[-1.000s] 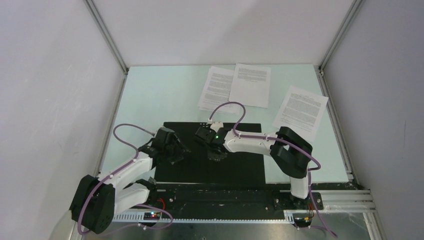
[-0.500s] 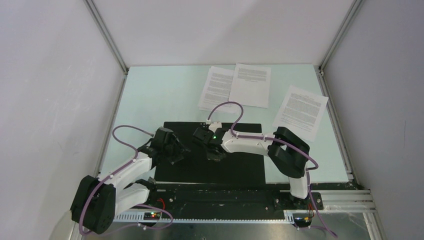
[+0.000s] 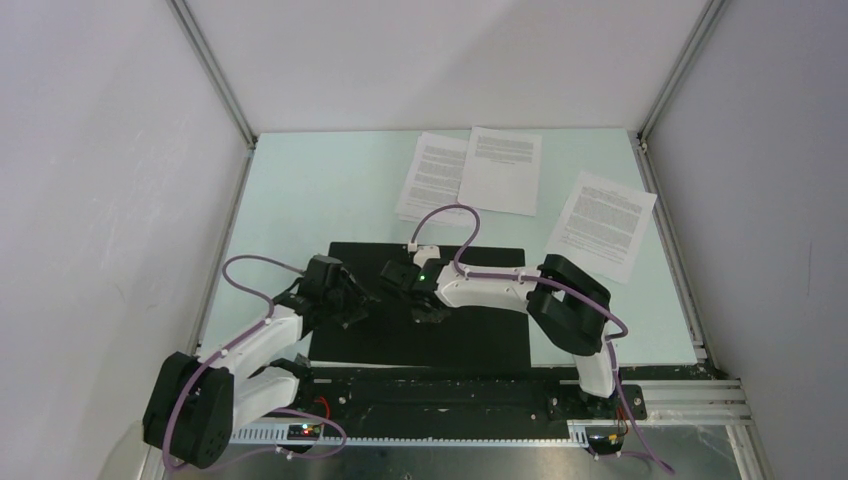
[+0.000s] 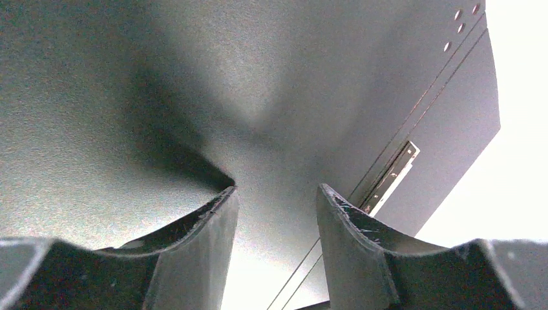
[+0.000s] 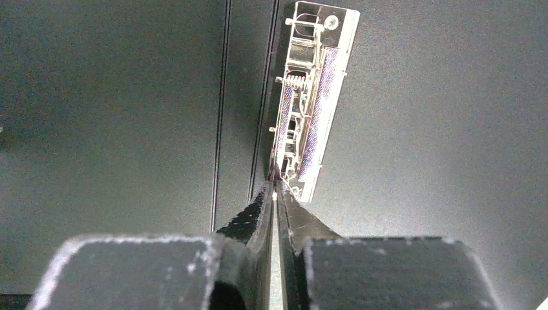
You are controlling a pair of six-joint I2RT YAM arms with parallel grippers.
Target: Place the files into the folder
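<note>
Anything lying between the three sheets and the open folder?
Nothing lies on the table between the files and the folder. But the left gripper and right gripper hover over its black inside, the right at the metal clip.

Pale green worktop (image 3: 320, 190) with open folder (image 3: 480, 335) and loose files (image 3: 500, 170).
Folder lies black side up beneath both pairs of jaws; two overlapping files beyond them, a third (image 3: 600, 225) farther right.

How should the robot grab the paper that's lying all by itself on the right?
The lone sheet lies flat and thin on the table, with no side to squeeze. So probably pinch its near edge from above with the right gripper; that edge is nearest the folder.
</note>
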